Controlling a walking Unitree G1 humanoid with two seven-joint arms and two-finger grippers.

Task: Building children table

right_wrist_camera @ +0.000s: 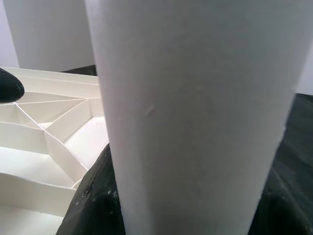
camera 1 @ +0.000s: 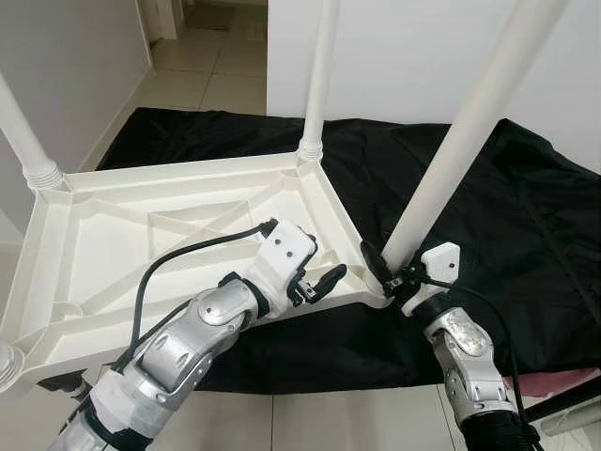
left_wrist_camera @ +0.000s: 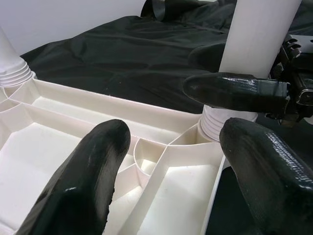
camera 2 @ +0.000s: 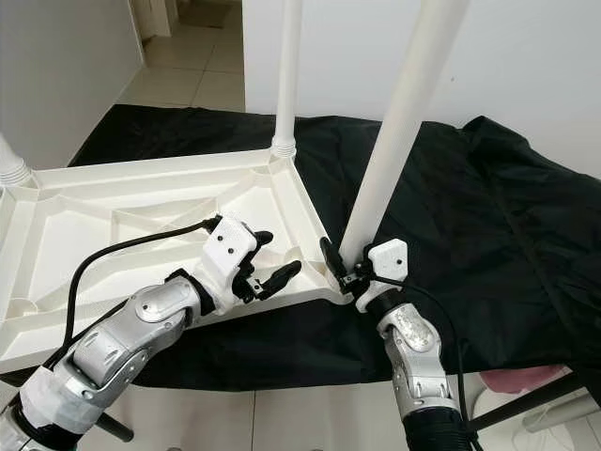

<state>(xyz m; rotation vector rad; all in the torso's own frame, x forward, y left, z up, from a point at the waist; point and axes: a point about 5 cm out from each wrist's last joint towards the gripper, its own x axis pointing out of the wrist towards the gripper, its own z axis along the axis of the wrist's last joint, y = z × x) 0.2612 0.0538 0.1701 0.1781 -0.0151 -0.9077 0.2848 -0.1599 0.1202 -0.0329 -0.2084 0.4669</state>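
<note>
Right now I have the upturned white plastic children's tabletop (camera 1: 169,225) lying underside up on a black cloth sheet (camera 1: 488,216) spread over a table on the tiled floor (camera 1: 216,75), its ribbed compartments holding nothing. From its corners rise long white plastic tube legs: one at the far corner (camera 1: 319,75), one at the left corner (camera 1: 23,141), and the one I am working, the near-right leg (camera 1: 470,122), whose long axis leans up and away to the right rather than standing plumb. Its threaded foot sits at the corner socket (left_wrist_camera: 215,125), and I judge it not yet fully seated. My right gripper (camera 1: 394,272) is the nearer arm: its jaws are closed around the base of that leg, just above the socket, and the right wrist view has the tube directly between the fingers (right_wrist_camera: 93,200). My left gripper (camera 1: 315,282) hovers over the tabletop's near rim, just to the left of the same corner, jaws spread wide and holding nothing; along its fingers (left_wrist_camera: 83,181) the leg lies straight ahead, close. The coming move, as I read it, hinges on bringing that leaning leg upright into the socket, the left steadying the tabletop.
</note>
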